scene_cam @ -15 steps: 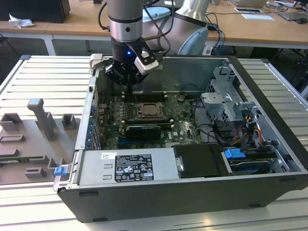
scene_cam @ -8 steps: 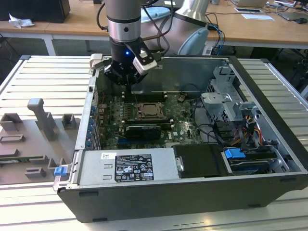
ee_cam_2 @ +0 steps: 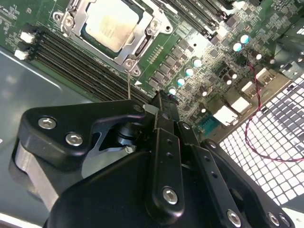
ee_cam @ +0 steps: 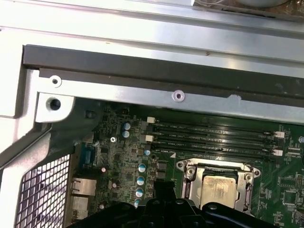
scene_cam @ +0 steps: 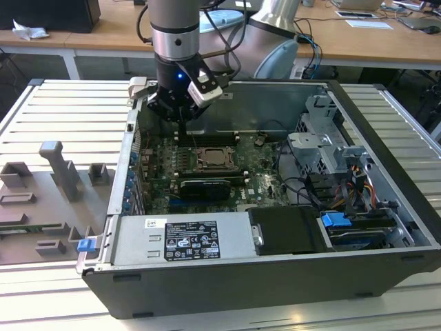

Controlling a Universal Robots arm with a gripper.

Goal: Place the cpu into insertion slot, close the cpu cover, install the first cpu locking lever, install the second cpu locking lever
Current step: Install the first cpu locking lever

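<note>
The cpu [ee_cam_2: 111, 23] sits in the insertion slot [ee_cam: 186, 167] near the middle of the motherboard, beside the memory slots [ee_cam_2: 71, 52]. The cpu cover [ee_cam_2: 145, 45] appears folded down around it. The gripper [ee_cam_2: 161, 97] hangs above the board's corner at the exterior view's left, jaws drawn together. A thin locking lever [ee_cam_2: 128, 83] rises from the slot's corner towards it.

By my reckoning the lever is the step in hand. It wants a push taken near its free end, following its own arc down (not straight across), and kept off the capacitors [ee_cam_2: 190, 71].

The gripper's body hides the lever's far end, so I cannot tell whether the jaws pinch it. I cannot make out a second lever, nor whether the cover lies fully flat.
</note>
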